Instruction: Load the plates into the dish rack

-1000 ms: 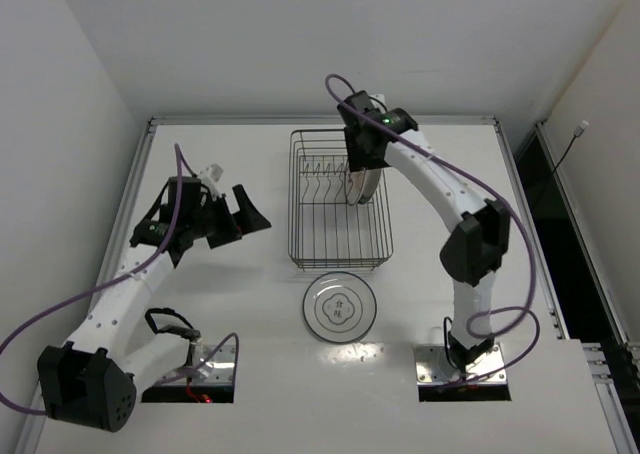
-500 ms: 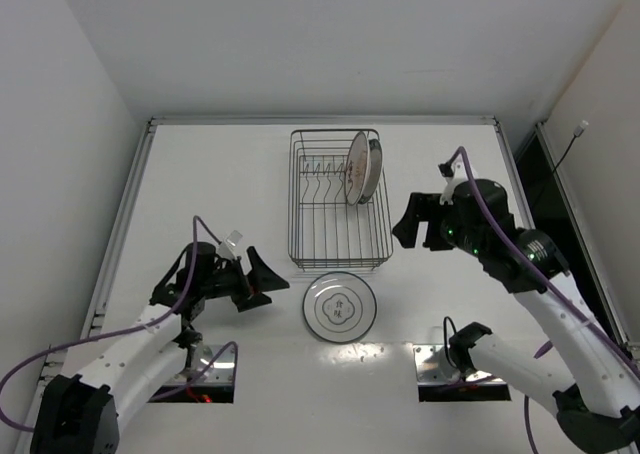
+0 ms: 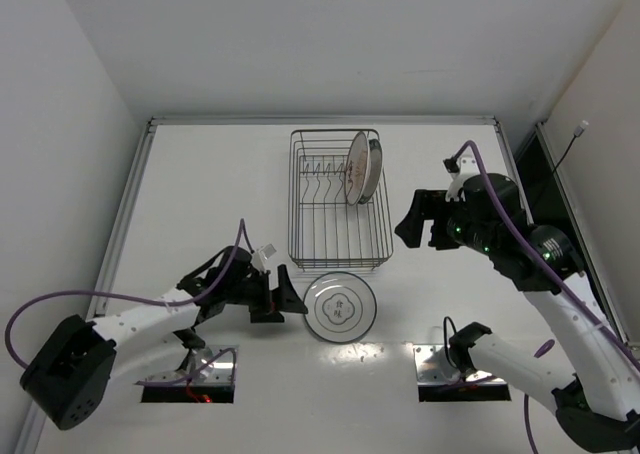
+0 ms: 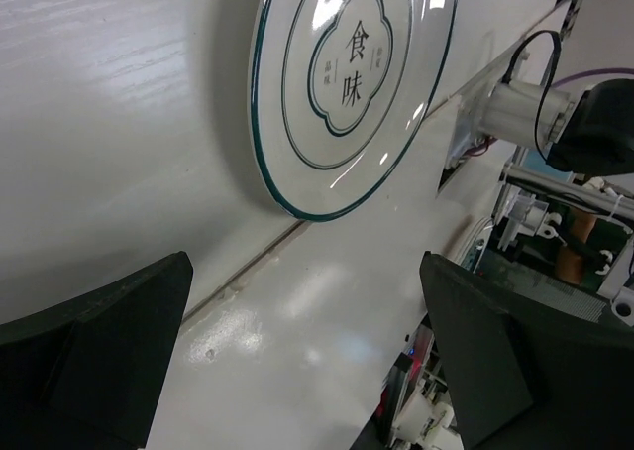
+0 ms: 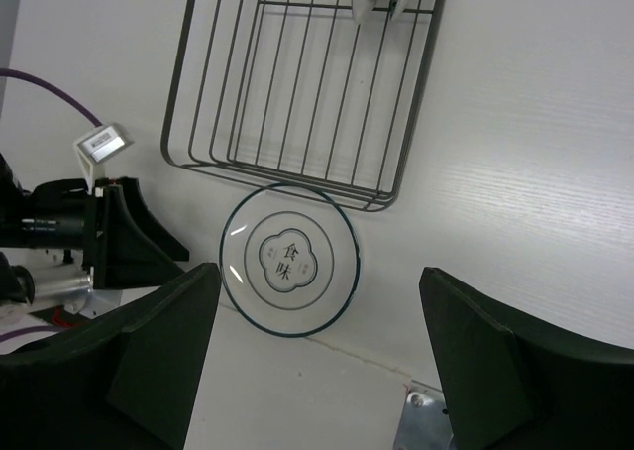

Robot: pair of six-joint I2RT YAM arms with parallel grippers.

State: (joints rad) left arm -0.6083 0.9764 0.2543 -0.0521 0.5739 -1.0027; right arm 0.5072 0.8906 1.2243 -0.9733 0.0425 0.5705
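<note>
Left gripper (image 3: 288,297) has swung in low over the last half second and now sits just beside the round white plate with thin dark rings (image 3: 340,306), claw wide and empty. That plate lies flat on the white table (image 3: 200,174), just in front of the dark wire dish rack (image 3: 310,244). Two white plates (image 3: 360,169) already stand on edge at the rack's far right. Right gripper (image 3: 412,221) hangs off to the rack's right, spread wide, nothing held. Looks like two of three loaded, one left.

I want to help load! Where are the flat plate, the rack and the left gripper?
flat plate (image 3: 340,306), top view, its centre mark.
rack (image 3: 338,229), top view, bare wire floor.
left gripper (image 3: 292,295), top view, between its fingertips.
</note>
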